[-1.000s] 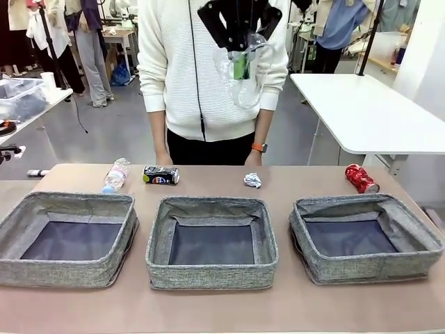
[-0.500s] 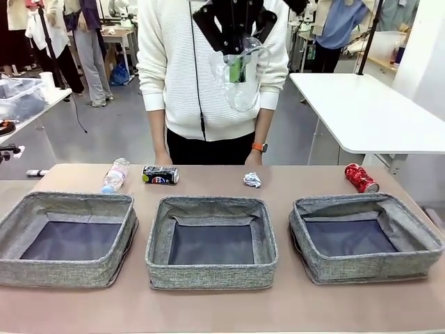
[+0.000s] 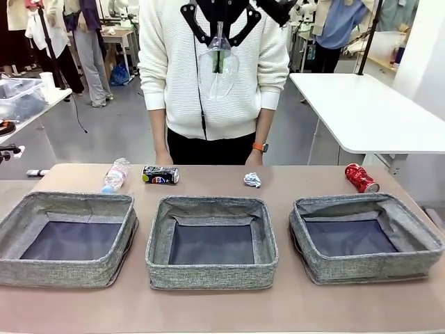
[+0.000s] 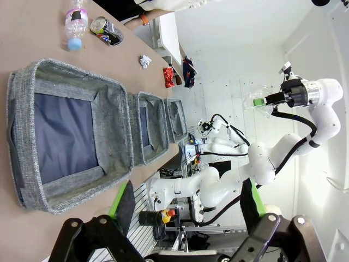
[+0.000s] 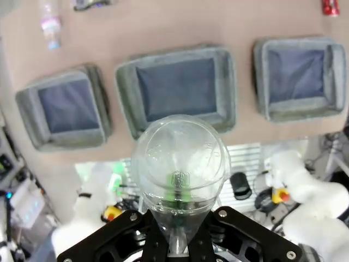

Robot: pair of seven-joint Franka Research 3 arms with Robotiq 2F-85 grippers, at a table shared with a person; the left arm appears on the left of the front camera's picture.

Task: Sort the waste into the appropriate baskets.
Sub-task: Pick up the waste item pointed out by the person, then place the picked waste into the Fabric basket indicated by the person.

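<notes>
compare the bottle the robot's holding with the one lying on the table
The held bottle hangs in the air, clamped in the right end effector, base pointing down; the table bottle lies on its side beyond the left basket. The table bottle has a blue cap and a pale label; the held bottle shows no label. Both are clear plastic.

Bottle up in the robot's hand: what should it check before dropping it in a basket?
1. Right hand shut on the bottle: ok.
2. Bottle right above a basket: cannot tell.
3. Middle basket has room: ok, bare bottom.
4. Person's hand away from the baskets: ok, at the far table edge.
5. Left hand out of the way: ok, open, off to the side.
</notes>
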